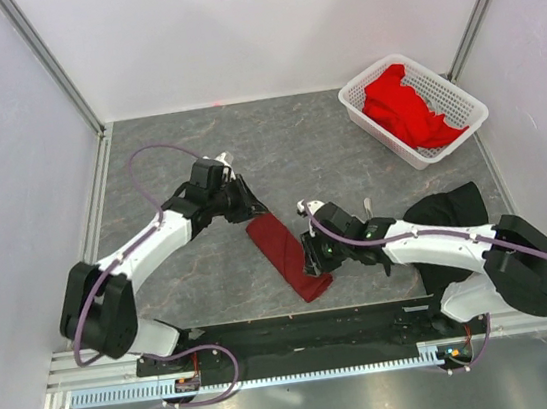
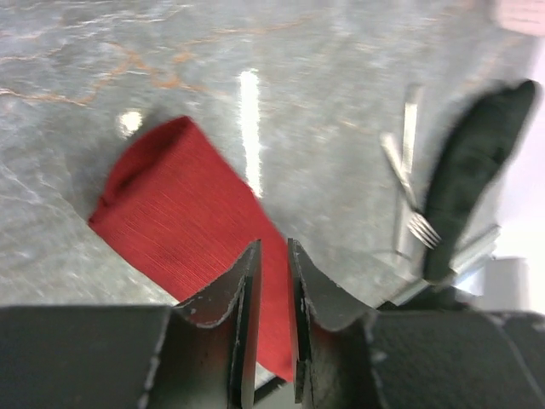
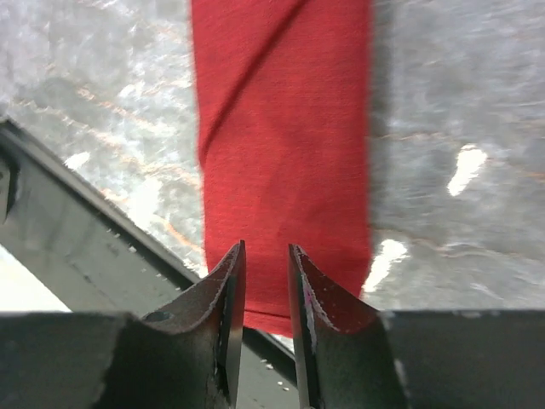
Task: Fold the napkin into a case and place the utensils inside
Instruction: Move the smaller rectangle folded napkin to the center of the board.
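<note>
Grey marbled tabletop (image 1: 213, 278), white walls all round, and right in the middle lies the napkin (image 1: 288, 256), folded down to a long, narrow maroon strip that runs on a slant, flat on the surface. Both arms are at it, one at each end! At the far end the left hand (image 2: 272, 260) is raised well clear of the cloth, fingers drawn close with only a slim gap between them, red showing through it; the fabric is not pinched. At the near end: the right hand (image 3: 266, 260) is down on the strip's short edge, fingers nearly together, grip impossible to call. Off to the right the utensils (image 2: 404, 175) lie crossed on the bare surface, apart from the napkin, the fork (image 2: 421, 228) with its tines just beside a black cloth (image 1: 446, 210). Back right, a white lattice basket (image 1: 373, 129) holds bright red cloths (image 1: 404, 107).
</note>
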Motion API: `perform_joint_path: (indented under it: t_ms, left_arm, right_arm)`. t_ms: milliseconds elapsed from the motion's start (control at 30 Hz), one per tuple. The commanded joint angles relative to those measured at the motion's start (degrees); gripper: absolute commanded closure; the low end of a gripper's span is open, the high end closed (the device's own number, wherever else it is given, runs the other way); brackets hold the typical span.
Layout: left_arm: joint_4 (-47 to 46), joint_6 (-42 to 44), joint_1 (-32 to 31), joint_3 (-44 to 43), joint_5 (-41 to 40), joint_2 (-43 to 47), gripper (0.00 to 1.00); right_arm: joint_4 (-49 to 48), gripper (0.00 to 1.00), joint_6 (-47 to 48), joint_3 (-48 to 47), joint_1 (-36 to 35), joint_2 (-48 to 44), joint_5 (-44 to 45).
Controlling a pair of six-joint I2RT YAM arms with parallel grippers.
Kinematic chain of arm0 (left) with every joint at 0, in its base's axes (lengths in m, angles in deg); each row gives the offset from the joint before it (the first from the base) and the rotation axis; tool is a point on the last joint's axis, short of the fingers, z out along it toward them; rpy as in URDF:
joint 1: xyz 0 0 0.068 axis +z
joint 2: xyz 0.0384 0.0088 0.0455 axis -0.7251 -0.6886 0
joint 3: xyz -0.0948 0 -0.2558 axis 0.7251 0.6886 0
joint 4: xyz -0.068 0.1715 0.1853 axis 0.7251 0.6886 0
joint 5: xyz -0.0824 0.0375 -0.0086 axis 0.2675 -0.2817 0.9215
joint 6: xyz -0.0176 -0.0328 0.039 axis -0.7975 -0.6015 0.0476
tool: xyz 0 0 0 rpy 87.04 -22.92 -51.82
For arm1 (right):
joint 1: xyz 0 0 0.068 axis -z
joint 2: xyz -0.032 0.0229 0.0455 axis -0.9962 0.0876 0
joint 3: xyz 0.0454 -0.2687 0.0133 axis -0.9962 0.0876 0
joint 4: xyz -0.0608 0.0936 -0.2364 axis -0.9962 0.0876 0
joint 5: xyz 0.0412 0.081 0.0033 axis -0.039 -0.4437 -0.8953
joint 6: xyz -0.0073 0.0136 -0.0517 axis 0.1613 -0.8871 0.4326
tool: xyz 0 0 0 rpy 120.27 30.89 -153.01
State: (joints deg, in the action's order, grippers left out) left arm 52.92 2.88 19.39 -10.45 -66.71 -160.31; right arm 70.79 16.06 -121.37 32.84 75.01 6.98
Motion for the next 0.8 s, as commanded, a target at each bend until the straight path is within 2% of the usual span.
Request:
perform_joint_path:
  t_ms: [0,100,267,433,600,767]
  left_arm:
    - [1.16,1.92,-0.33,2.75,5.53,5.86,0.74]
    - [2.39,0.96,-0.33,4.69,8.01,10.25,0.74]
    - [9.4,1.48,-0.24,5.83,1.87,16.84,0.74]
    - [10.83,1.48,-0.15,7.41,-1.4,19.93,0.74]
    - [10.57,2.18,-0.07,6.81,-1.22,19.24,0.74]
    - [10.75,4.2,0.11,5.75,-0.78,19.05,0.73]
  right_arm:
    - [-2.96,0.67,-3.3,3.08,-1.65,-1.86,1.01]
    - [-4.2,0.67,-3.31,3.36,-1.65,-1.25,2.41]
    - [-4.72,0.67,-0.4,1.6,-1.65,2.53,3.29]
    - [-7.8,0.66,3.1,-0.51,-1.65,9.89,0.14]
    - [-4.3,0.64,10.31,-11.3,-1.56,16.85,4.16]
    - [1.4,0.59,10.67,-23.69,-1.04,22.31,4.96]
